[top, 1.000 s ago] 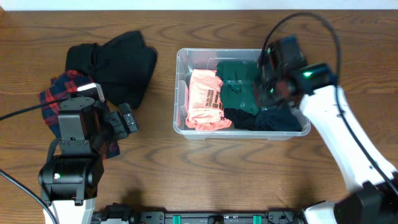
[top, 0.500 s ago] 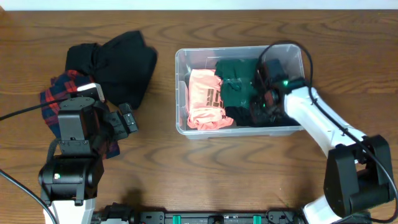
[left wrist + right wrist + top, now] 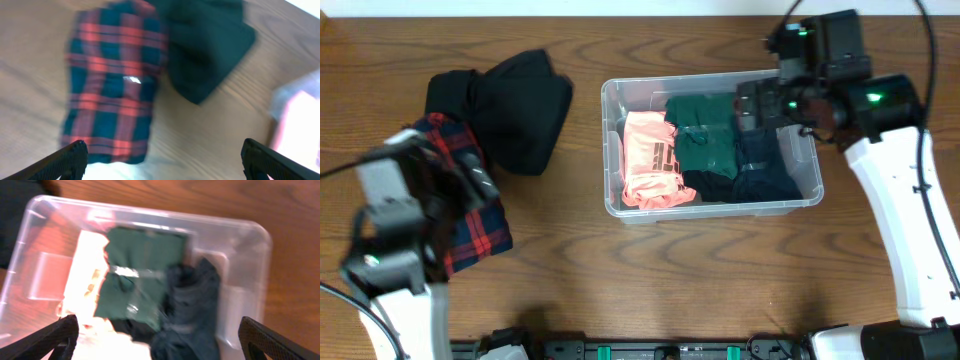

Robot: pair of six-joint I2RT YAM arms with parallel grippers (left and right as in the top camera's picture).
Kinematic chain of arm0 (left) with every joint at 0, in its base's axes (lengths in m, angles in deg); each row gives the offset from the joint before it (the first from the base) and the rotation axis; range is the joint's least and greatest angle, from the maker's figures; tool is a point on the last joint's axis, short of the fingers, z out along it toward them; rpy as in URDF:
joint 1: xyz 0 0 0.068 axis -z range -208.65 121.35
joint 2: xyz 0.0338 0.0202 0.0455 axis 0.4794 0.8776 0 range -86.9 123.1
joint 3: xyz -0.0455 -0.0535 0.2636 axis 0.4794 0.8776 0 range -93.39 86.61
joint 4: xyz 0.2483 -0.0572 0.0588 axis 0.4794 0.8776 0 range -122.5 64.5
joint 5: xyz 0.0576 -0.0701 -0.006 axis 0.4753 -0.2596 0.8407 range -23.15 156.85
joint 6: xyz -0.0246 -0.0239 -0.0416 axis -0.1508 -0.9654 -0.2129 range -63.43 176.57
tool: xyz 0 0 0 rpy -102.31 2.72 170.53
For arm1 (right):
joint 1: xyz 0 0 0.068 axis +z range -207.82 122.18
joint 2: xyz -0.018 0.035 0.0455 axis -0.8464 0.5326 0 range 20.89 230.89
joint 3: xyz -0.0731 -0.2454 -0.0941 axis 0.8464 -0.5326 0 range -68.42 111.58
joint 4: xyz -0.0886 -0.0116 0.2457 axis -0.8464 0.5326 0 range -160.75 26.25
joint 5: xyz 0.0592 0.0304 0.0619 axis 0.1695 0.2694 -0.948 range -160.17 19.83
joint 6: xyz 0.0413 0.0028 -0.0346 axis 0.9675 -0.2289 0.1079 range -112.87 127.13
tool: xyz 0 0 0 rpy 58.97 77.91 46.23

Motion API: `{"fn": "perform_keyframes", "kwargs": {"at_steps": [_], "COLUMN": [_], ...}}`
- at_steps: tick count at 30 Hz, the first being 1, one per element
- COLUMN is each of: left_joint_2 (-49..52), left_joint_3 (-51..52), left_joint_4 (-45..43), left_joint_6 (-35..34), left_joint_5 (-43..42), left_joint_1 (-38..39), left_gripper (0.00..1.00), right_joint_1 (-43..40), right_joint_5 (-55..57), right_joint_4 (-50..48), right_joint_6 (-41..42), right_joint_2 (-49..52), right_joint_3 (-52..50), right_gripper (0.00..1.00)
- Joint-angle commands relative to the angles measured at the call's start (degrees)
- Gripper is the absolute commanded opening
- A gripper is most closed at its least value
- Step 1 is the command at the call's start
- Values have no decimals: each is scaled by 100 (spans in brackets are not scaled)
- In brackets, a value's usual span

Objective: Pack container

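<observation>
The clear container (image 3: 612, 100) stands mid-table. Inside it lie a pink garment (image 3: 648, 160), a green garment (image 3: 705, 135) and a dark navy garment (image 3: 767, 170). My right gripper (image 3: 757, 108) hovers open above its right end, holding nothing. In the right wrist view the container (image 3: 252, 275) lies below the wide-apart right gripper (image 3: 162, 339), with the navy garment (image 3: 192, 305) directly beneath. My left gripper (image 3: 165, 161) is open and empty above a red-and-blue plaid garment (image 3: 112, 95). This plaid garment (image 3: 475, 215) lies at the table's left.
A black garment (image 3: 510, 110) lies bunched at the back left, touching the plaid one, and appears again as the black garment (image 3: 205, 45) in the left wrist view. Bare wooden table (image 3: 650, 280) runs in front of the container. Left arm (image 3: 390, 225) is blurred.
My right gripper opened, let go of the navy garment inside the container and rose toward the back right. The left arm swung left and now hangs over the plaid garment.
</observation>
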Motion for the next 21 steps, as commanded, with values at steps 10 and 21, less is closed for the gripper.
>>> {"fn": "perform_keyframes", "kwargs": {"at_steps": [10, 21], "left_joint_2": [2889, 4887], "left_joint_3": [-730, -730], "left_joint_4": [-105, -525], "left_joint_6": [-35, 1596], "left_joint_5": [-1075, -3051], "left_joint_1": [-3115, -3388], "left_gripper": [98, 98], "right_joint_1": [-310, -341], "right_joint_5": [216, 238], "right_joint_4": [549, 466], "right_joint_6": [-197, -192], "right_joint_2": [153, 155], "right_joint_3": [-229, -280], "right_gripper": [99, 99]}}
